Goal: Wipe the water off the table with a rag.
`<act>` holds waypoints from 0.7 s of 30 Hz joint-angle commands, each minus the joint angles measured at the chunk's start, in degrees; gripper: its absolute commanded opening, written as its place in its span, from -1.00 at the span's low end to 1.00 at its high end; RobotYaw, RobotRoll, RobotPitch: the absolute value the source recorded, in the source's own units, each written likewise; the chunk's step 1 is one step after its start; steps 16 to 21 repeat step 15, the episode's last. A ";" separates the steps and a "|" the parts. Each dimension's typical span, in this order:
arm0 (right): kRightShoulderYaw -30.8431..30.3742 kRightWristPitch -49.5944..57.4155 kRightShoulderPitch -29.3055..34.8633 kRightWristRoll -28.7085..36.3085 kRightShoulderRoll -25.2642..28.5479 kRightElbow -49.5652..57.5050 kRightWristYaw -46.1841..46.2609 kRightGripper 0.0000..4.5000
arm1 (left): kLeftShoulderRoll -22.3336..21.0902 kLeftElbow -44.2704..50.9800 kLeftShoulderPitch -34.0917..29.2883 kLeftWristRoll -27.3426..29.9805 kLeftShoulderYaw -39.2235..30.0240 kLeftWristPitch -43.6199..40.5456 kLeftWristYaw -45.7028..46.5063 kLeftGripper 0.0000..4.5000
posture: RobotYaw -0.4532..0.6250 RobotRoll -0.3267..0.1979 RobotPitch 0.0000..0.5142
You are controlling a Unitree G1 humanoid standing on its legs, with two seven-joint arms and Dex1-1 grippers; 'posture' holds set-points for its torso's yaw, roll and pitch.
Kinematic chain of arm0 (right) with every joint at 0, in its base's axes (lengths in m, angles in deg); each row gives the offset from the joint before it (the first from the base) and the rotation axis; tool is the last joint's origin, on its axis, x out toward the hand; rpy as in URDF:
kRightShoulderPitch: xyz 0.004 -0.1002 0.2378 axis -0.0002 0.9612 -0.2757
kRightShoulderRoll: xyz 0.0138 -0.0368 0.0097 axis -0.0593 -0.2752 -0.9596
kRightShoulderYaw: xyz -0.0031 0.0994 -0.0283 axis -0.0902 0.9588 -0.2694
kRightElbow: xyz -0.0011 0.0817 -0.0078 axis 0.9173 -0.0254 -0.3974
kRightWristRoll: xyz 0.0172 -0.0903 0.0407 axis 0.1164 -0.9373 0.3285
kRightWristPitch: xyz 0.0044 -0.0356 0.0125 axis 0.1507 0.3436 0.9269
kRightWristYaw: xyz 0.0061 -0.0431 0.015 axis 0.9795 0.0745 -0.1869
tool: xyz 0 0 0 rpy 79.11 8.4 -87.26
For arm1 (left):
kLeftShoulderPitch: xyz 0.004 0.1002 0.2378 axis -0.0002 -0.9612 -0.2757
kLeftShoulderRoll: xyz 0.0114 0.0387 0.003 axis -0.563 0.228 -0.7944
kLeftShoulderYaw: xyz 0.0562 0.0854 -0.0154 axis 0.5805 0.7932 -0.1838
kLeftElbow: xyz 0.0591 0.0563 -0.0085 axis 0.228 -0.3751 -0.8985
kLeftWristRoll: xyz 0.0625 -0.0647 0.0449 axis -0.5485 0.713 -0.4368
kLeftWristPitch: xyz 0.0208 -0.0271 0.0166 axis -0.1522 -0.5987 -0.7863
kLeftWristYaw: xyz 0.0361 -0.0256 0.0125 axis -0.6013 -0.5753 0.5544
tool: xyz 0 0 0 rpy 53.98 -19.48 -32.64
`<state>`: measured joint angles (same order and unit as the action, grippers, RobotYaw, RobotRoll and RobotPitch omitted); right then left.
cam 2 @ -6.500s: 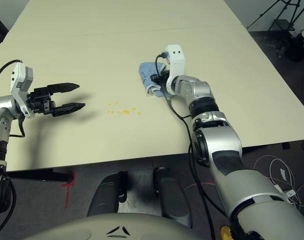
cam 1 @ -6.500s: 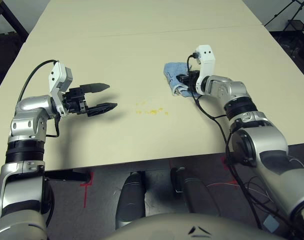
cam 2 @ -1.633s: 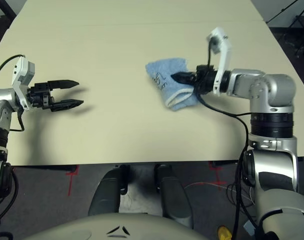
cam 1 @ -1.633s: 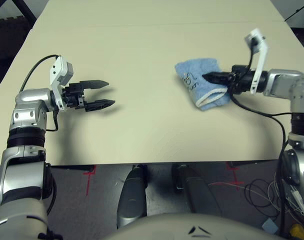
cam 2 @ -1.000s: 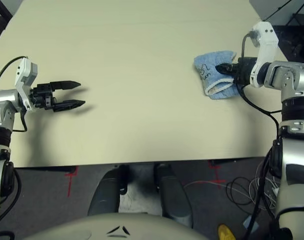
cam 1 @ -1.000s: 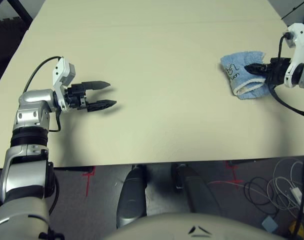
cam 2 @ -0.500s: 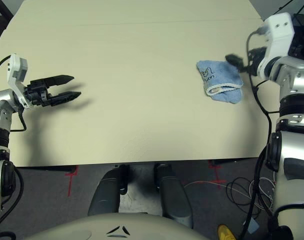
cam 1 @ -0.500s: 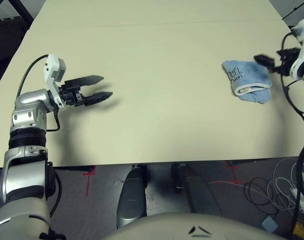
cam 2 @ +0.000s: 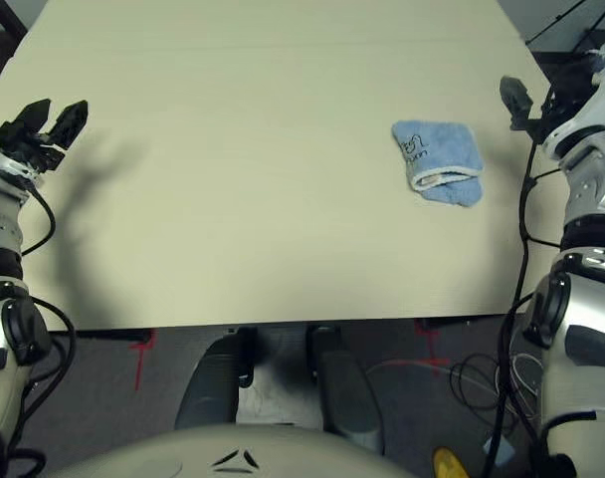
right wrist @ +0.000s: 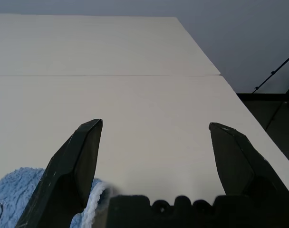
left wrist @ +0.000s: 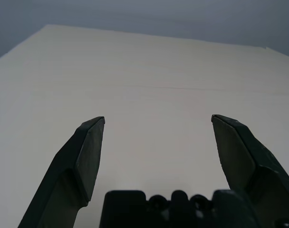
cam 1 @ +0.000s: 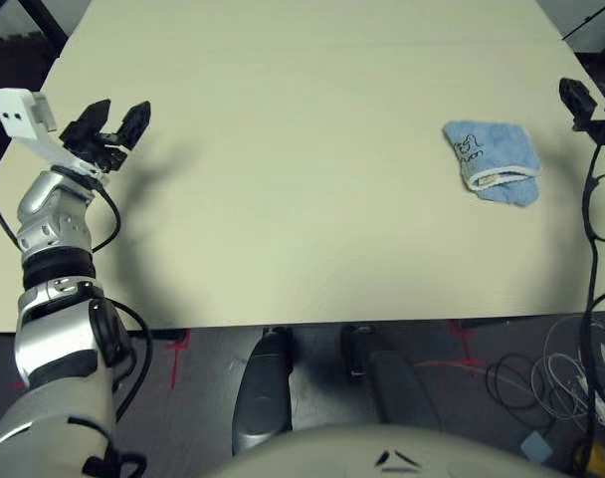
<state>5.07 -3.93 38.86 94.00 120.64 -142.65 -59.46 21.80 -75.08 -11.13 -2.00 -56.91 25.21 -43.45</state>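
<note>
Both grippers are open and hold nothing. In the left eye view the left gripper [cam 1: 110, 121] is in the upper left of the frame, lifted up over the left side of the table [cam 1: 283, 199], and its 2 black fingers [cam 1: 135, 119] are spread apart. Its own wrist view shows the same thing — the 2 fingers stand wide, with bare table between them.

In the right eye view the right gripper [cam 2: 526, 105] sits at the right edge of the frame, near the top, by the right side of the table. Its wrist view shows 2 black fingers [right wrist: 73, 173] set wide apart, with nothing between them but tabletop.

A small blue rag [cam 2: 437, 162] lies flat on the table in the right part of the frame, a little above the middle. It is folded, with a white edge toward the bottom of the frame and dark writing on its left part. It is near the right gripper but not touching it — a corner of it shows in the lower left of the right wrist view. A thin straight seam [right wrist: 106, 75] runs across the table farther back.

No yellow water spots can be made out on the table.
</note>
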 commanded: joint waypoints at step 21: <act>0.80 -2.85 1.73 0.47 -2.31 -0.67 1.32 0.98 | -2.31 -8.88 0.90 -3.61 -0.43 7.42 9.45 1.00 | 0.13 0.25 -0.07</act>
